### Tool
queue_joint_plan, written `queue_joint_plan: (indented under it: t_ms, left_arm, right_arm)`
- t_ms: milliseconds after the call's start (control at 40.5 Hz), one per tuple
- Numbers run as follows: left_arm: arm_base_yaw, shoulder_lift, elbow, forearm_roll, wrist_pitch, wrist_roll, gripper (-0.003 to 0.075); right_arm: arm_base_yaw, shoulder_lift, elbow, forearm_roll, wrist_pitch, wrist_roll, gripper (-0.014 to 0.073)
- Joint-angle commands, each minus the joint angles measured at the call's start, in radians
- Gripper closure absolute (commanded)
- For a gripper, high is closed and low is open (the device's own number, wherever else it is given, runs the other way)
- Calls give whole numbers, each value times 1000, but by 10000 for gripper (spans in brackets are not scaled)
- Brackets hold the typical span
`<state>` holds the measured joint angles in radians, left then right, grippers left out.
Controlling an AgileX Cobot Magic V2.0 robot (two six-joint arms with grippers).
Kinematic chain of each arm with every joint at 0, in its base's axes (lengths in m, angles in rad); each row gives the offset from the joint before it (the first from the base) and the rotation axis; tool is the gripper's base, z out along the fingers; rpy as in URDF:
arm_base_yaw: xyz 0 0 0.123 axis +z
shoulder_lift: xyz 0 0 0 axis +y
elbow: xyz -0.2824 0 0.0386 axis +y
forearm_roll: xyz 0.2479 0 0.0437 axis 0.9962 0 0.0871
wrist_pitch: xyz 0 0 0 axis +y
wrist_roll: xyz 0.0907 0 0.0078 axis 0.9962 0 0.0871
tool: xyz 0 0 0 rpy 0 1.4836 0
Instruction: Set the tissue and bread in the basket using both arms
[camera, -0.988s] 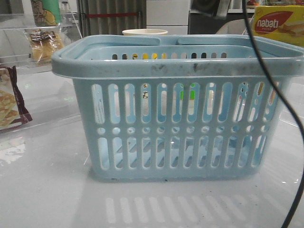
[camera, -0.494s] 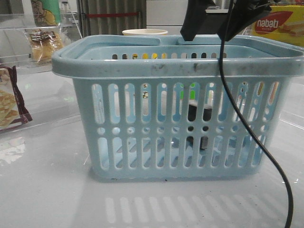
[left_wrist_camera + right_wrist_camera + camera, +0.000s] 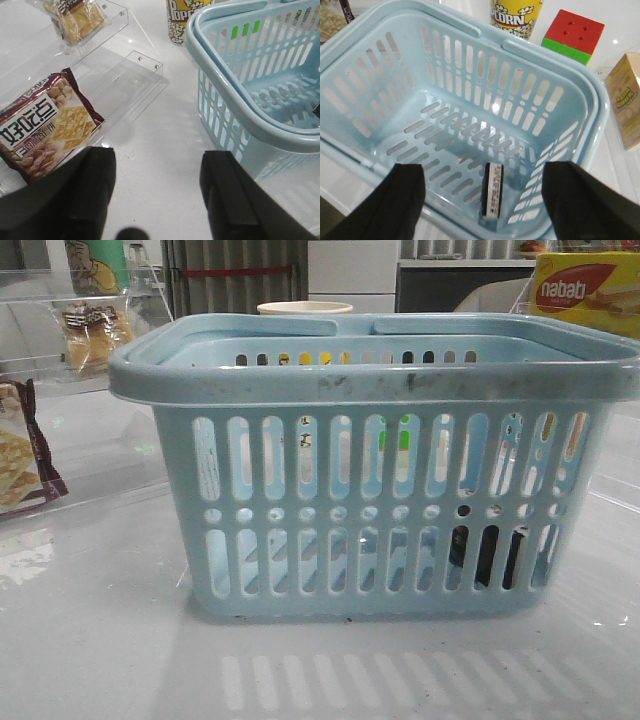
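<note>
Right hand (image 3: 482, 200): two black fingers (image 3: 402, 192) spread wide, nothing between them, poised above the open top of the large pale blue slotted plastic basket (image 3: 570, 107). Directly below, inside the basket, the small dark block-shaped tissue pack (image 3: 492, 190) stands on edge on the slotted floor, close to a side wall. Front view shows the same pack (image 3: 490, 555) as a dark shape behind the lower slots at the basket's (image 3: 370, 375) right end.

Left hand (image 3: 157, 192): fingers (image 3: 227, 192) also parted, empty, over bare white worktop (image 3: 155, 135), beside the basket's (image 3: 235, 107) outer wall.

Outward from the left hand: maroon-edged packet of flat crackers (image 3: 47, 122) lying on a clear acrylic tray. On a raised clear shelf beyond it, the small clear packet of golden-yellow bread (image 3: 75, 17) with a dark label band; front view places it (image 3: 92, 332) far left, well apart from the basket.

Past the basket: yellow popcorn cup (image 3: 516, 15), red-and-green puzzle cube (image 3: 572, 35), pale carton (image 3: 625, 97).
</note>
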<state>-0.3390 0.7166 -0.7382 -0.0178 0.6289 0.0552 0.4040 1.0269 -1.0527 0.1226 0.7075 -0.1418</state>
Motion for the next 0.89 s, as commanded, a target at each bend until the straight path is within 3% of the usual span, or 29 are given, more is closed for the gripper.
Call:
queue_joint_plan:
  t_ms: [0, 321, 469, 568, 865]
  left_arm:
    - [-8, 2, -28, -1, -66, -1, 286]
    - [-8, 4, -28, -1, -79, -1, 272]
    - [-8, 50, -34, -1, -109, -1, 140]
    - [7, 115, -50, -1, -133, -3, 94]
    - [124, 420, -244, 18, -155, -3, 96]
  right_arm:
    - [1, -128, 43, -7, -54, -17, 4]
    - [1, -336, 179, -7, -45, -15, 4]
    - [1, -339, 181, -7, -39, -16, 4]
    - [1, -339, 181, -7, -40, -16, 3]
    - [1, -339, 181, -7, -40, -16, 3]
